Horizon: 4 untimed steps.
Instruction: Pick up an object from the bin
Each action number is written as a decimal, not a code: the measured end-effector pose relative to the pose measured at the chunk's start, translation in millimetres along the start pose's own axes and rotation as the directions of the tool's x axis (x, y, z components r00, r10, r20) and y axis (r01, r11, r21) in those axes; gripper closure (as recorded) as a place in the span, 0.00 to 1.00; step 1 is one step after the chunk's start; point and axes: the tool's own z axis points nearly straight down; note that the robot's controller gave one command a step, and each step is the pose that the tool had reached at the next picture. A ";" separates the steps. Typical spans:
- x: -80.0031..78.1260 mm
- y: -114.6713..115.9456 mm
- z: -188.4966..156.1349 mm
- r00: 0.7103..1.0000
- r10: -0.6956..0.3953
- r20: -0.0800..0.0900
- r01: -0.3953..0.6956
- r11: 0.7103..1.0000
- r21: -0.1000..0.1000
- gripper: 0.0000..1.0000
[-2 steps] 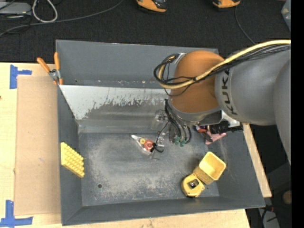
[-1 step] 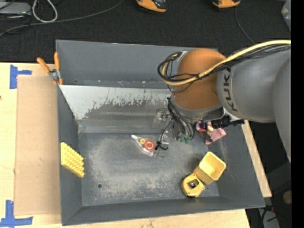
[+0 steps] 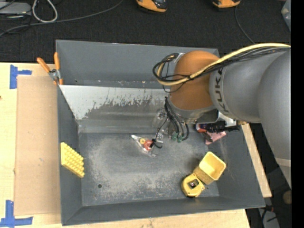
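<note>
My gripper [image 3: 158, 140] hangs below the arm's orange cover, low over the middle of the bin floor. Its tip is at the right end of a small red, white and clear item [image 3: 142, 142] lying flat on the floor. Whether it touches that item I cannot make out. To the right, near the bin's right wall, a pink and black object [image 3: 214, 132] lies partly under the arm.
A yellow studded block [image 3: 71, 159] leans at the left wall. A yellow tape-measure-like thing with an open yellow case [image 3: 204, 173] sits at the front right. The arm covers the back right of the bin.
</note>
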 end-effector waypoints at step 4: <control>-11.2 21.6 54.4 0.917 0.399 0.004 -0.399 0.917 -0.005 1.00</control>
